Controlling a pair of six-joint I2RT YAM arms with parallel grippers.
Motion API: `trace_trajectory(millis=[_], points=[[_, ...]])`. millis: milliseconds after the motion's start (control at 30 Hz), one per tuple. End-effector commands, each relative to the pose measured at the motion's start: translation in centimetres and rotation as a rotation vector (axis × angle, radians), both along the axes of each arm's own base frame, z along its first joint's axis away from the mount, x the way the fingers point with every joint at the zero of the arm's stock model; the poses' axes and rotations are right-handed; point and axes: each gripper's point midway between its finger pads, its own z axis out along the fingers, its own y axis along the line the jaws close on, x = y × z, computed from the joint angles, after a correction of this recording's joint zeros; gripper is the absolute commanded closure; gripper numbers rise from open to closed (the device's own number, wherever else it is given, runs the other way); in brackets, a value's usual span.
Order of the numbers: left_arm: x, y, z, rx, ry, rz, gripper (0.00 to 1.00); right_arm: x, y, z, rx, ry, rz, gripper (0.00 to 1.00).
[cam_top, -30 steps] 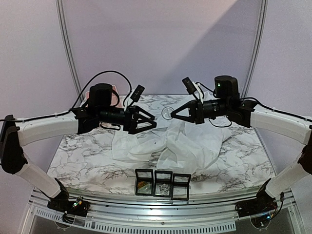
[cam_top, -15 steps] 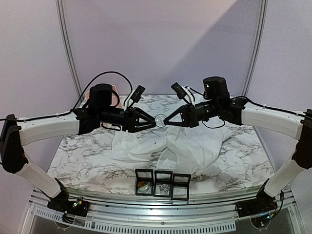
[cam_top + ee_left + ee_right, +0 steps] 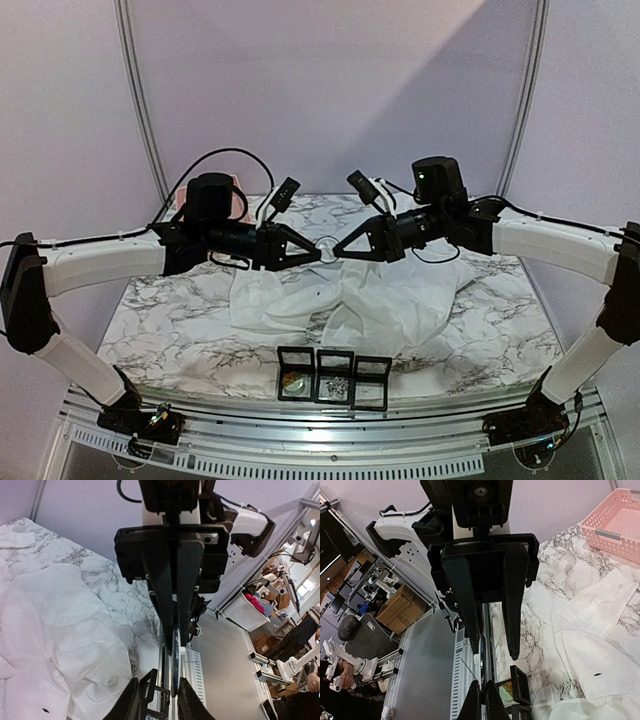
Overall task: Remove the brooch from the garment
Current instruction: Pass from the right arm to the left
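Top external, centre frame: my right pincer (image 3: 337, 250) clenched on the brooch (image 3: 327, 243) above the garment (image 3: 380, 300); left pincer (image 3: 317, 250) closing, flanking it; handover, I judge; next, squeeze squarely.

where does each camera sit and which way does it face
top external: above and behind the arms, facing down at the table; both arms, left gripper and right gripper meeting over the shirt
left wrist: on the left arm, looking along its own fingers at the right gripper, brooch edge-on between
right wrist: on the right arm, own shut fingers, facing the left gripper and basket
wrist views share shirt and boxes
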Motion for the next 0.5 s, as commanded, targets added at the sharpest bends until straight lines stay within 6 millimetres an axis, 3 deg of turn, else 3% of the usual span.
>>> trace_trajectory(millis=[0,267,333,467], points=[[0.16,-0.30,-0.04,0.007,0.010,-0.010,0.78,0.14,0.50,-0.13,-0.010,-0.004,0.006,1.00],[-0.11,-0.63,-0.68,0.015,0.026,-0.022,1.00,0.44,0.77,-0.83,-0.032,0.008,-0.002,0.99],[-0.09,-0.69,-0.74,0.013,0.029,-0.023,1.00,0.59,0.77,-0.94,-0.036,0.003,-0.011,0.91],[0.30,-0.54,-0.74,0.014,0.020,0.003,1.00,0.89,0.51,-0.99,-0.032,-0.025,-0.046,0.64]])
